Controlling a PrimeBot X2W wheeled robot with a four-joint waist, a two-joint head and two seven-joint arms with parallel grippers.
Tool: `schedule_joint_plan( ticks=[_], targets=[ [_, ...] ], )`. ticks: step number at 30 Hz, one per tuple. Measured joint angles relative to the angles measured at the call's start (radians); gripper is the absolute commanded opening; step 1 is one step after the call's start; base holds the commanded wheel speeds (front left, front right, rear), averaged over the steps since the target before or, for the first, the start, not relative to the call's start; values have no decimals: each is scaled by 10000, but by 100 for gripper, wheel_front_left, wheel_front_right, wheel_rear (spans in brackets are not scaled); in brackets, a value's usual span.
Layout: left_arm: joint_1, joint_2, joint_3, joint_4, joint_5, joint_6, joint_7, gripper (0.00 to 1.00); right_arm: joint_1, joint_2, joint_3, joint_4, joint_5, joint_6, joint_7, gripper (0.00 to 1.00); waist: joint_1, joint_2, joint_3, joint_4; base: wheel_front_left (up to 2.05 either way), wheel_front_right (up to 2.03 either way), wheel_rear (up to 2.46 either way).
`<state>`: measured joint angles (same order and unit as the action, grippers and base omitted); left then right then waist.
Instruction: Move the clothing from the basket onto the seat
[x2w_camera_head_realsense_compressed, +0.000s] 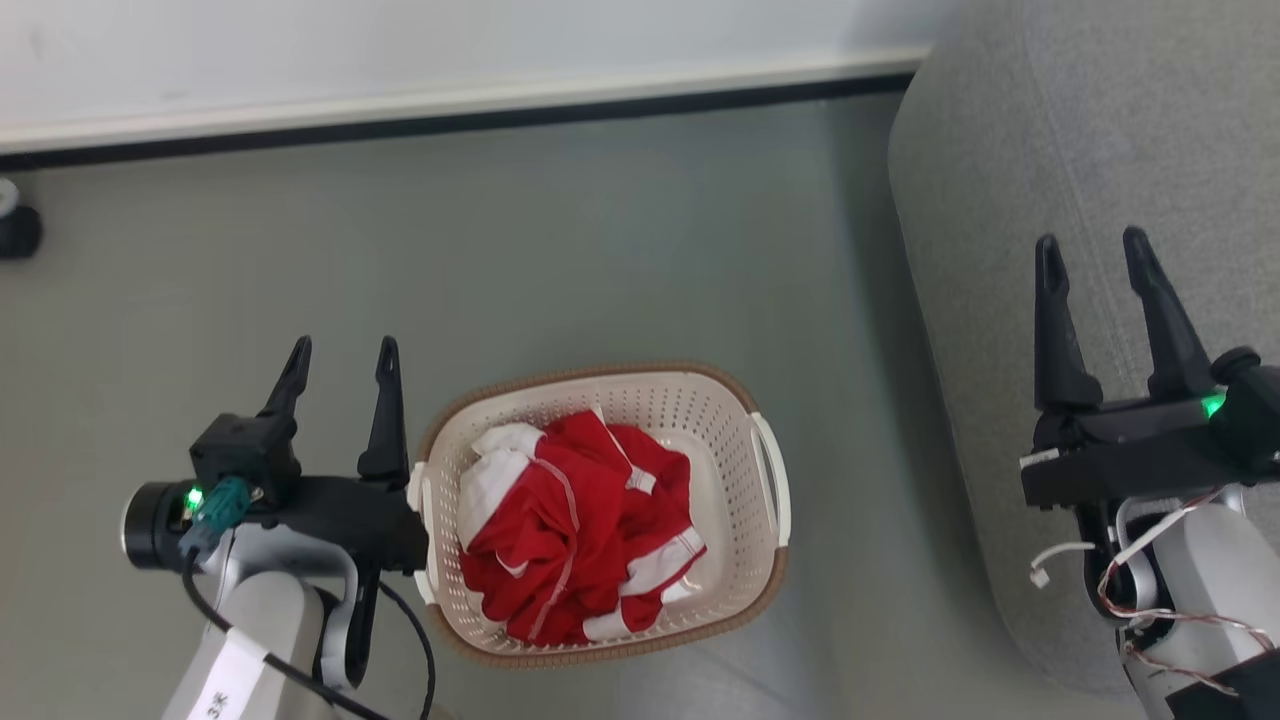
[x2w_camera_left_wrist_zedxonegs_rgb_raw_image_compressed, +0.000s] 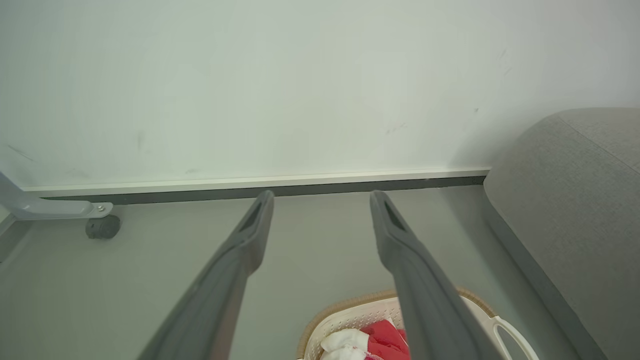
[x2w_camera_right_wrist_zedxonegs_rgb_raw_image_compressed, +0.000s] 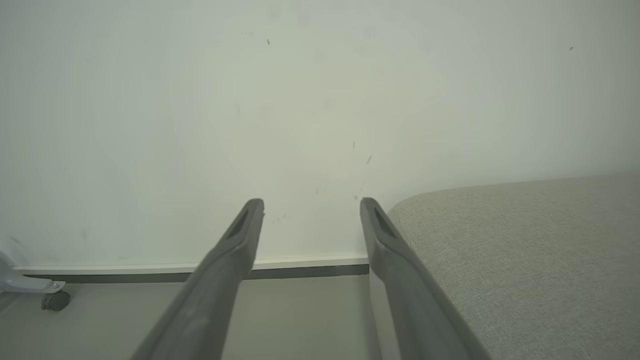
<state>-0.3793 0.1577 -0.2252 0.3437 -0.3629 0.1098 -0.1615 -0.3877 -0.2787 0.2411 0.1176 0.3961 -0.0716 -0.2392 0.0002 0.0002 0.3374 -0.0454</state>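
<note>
Clothing (x2w_camera_head_realsense_compressed: 575, 520) lies heaped in the basket (x2w_camera_head_realsense_compressed: 730, 420), lower centre; left jaws beside its rim and right jaws over the seat (x2w_camera_head_realsense_compressed: 1000, 200), far right, gape empty, apparently readied to start.

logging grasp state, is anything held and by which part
Nothing is held: left gripper and right gripper are open; red fabric clothing lies in the cream plastic basket.

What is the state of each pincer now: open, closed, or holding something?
Left pincer: open, holding nothing, beside the basket.
Right pincer: open, holding nothing, by the seat.
</note>
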Motion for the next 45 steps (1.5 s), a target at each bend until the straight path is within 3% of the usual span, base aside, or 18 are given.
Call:
schedule_joint_plan(
  ticks=[19,36,45],
  targets=[
    [-1727,13,-965,1336,750,-527,487,100,-1596,453,-46,-297,-6,-75,-17,100,-1,1,2507,-875,0,0,0],
    [-2096,13,-1977,3028,1363,-1193,1091,100,-1826,886,86,63,-6,-2,-100,100,-2,0,3243,-1590,0,0,0],
    [-2367,2,-2159,3965,1448,-1289,1526,100,-1979,1145,167,153,-6,82,-104,100,-2,-1,3528,-1909,0,0,0]
  ],
)
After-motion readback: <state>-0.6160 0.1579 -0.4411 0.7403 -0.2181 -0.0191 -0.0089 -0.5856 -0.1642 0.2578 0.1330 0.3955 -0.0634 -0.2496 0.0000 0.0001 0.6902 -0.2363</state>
